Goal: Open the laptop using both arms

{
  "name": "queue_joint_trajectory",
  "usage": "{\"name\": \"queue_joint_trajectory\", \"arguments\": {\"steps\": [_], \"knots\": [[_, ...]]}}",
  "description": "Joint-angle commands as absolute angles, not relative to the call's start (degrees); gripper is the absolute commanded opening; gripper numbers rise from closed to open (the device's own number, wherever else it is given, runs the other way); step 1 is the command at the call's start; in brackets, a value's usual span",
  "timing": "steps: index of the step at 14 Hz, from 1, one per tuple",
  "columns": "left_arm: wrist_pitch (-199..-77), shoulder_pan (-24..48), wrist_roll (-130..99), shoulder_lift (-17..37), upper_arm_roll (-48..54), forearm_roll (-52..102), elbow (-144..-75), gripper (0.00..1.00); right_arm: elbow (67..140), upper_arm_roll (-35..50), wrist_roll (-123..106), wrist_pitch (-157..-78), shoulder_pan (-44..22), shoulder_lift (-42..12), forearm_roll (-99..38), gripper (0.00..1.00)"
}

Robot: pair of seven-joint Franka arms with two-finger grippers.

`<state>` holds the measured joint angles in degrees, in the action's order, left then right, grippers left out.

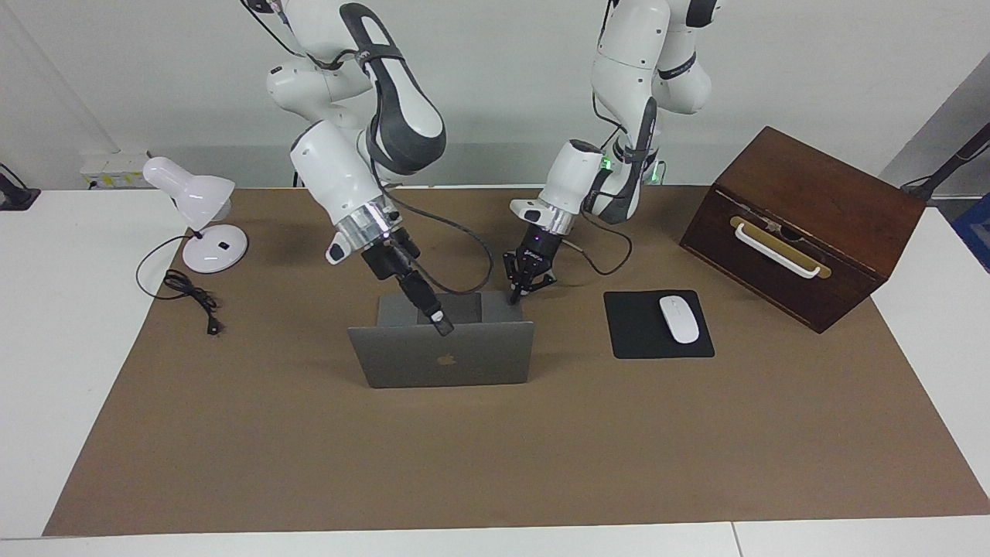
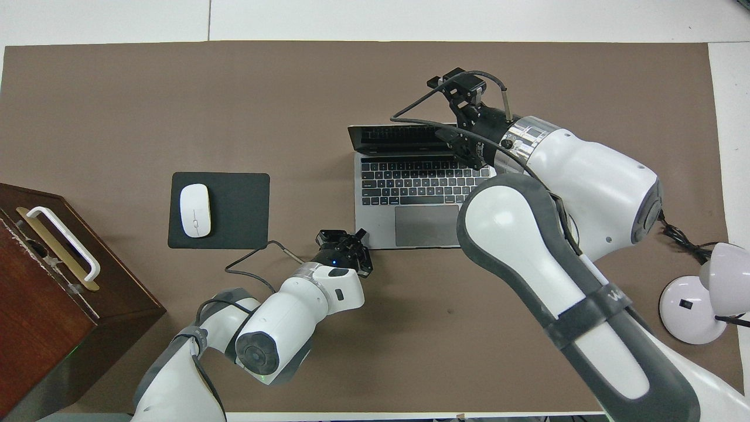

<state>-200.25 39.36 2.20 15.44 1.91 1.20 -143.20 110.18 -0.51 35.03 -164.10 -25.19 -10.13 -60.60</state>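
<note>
The silver-grey laptop stands half open in the middle of the brown mat, its logo lid toward the facing camera. The overhead view shows its keyboard. My right gripper reaches down from the right arm and is moving up at the lid's top edge; from above, the right gripper sits over the screen's edge. My left gripper is shut, with its tips pressed on the corner of the laptop's base nearest the robots, toward the left arm's end. Overhead, the left gripper meets that same corner.
A black mouse pad with a white mouse lies beside the laptop toward the left arm's end. A brown wooden box with a white handle stands past it. A white desk lamp and its cord lie at the right arm's end.
</note>
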Motion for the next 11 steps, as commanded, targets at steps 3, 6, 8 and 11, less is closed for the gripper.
{"name": "queue_joint_trajectory", "arguments": {"steps": [3,6,8,11], "knots": [[-200.74,40.25,1.41,18.11,1.23,2.37,-141.33,0.0,110.48,-1.05,37.8,-163.04,-24.87,-3.09,-61.7,1.0],[-200.22,40.43,-3.32,15.22,1.32,3.16,-141.33,0.0,106.63,-1.41,33.07,-162.86,-21.73,-1.93,-55.66,1.0],[-197.6,39.99,-3.69,12.41,1.23,3.25,-141.59,0.0,103.11,-1.14,26.92,-161.38,-18.12,-2.28,-48.63,1.0],[-186.71,38.06,-3.6,6.87,1.05,3.25,-141.15,0.0,96.87,-1.14,17.78,-154.1,-12.58,-3.16,-40.72,1.0]]}}
